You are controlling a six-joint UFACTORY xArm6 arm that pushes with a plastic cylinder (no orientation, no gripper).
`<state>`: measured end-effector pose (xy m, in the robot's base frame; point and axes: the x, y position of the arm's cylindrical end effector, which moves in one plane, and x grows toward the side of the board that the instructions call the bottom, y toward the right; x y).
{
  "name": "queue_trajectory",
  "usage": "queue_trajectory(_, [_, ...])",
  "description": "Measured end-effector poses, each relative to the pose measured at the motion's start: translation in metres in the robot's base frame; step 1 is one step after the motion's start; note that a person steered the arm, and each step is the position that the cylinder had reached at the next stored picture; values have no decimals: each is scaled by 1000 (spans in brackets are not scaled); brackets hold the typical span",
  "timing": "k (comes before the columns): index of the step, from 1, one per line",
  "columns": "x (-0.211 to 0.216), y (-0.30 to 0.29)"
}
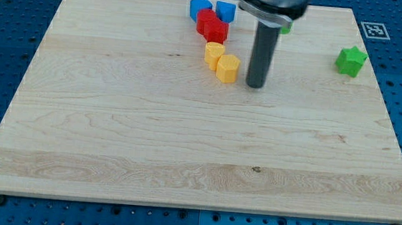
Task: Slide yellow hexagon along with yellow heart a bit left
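A yellow hexagon (227, 68) and a yellow heart (213, 55) sit touching each other on the wooden board (114, 120), near the view's top centre. The heart is up and to the left of the hexagon. My tip (255, 85) rests on the board just to the right of the yellow hexagon, a small gap apart from it. The dark rod rises from the tip toward the view's top.
Two red blocks (212, 26) sit just above the yellow heart. Two blue blocks (200, 8) (225, 12) sit above those at the board's top edge. A green star (350, 60) lies at the right. A green block (285, 27) is partly hidden behind the rod.
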<state>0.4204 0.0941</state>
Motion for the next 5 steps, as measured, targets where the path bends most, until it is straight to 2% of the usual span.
queue_trajectory(2, [-2,12])
queue_trajectory(5, [-12,-15])
